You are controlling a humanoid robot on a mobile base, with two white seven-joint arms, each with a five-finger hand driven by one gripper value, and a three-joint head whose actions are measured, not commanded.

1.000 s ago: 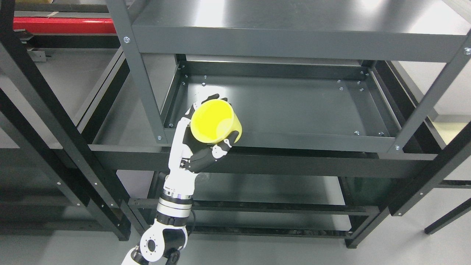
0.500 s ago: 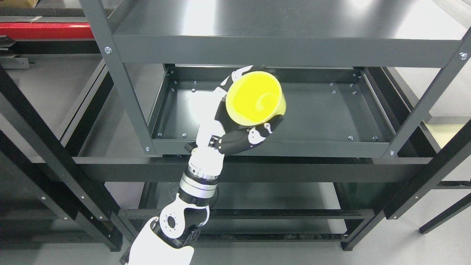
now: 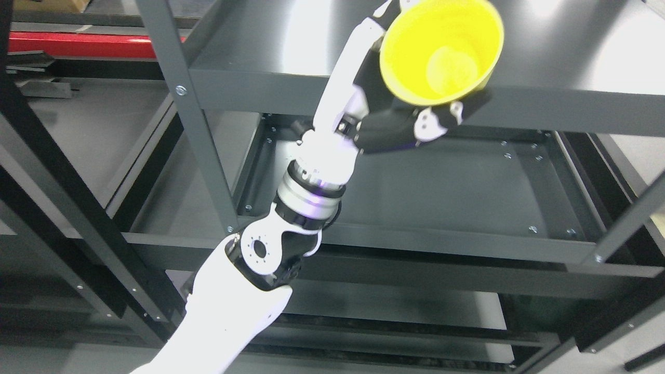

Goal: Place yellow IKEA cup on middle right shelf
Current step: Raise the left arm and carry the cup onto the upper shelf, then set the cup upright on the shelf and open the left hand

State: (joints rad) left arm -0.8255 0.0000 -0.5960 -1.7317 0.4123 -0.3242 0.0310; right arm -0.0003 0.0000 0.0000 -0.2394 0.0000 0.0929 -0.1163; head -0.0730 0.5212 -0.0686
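Yellow plastic fills the grasp of the left hand (image 3: 400,111), whose black and white fingers (image 3: 441,114) curl around the lower body of the yellow cup (image 3: 441,52) and clamp it from below and from the side. The cup is tilted, so its open mouth faces the camera and its pale inner bottom shows. It is held in the air in front of the top shelf (image 3: 291,47) of the dark grey rack, its rim overlapping that shelf's surface and its base level with the shelf's front edge. The white forearm (image 3: 311,182) runs down and to the left of the cup, through a silver wrist ring to a black and white joint, and leaves the picture at the lower left. Below the cup and behind the hand lies the next shelf (image 3: 467,192), a shallow dark tray with small bolts along its rim. A grey upright post (image 3: 192,119) stands left of the arm. Far to the left of the cup, a red beam (image 3: 78,44) runs behind the rack.
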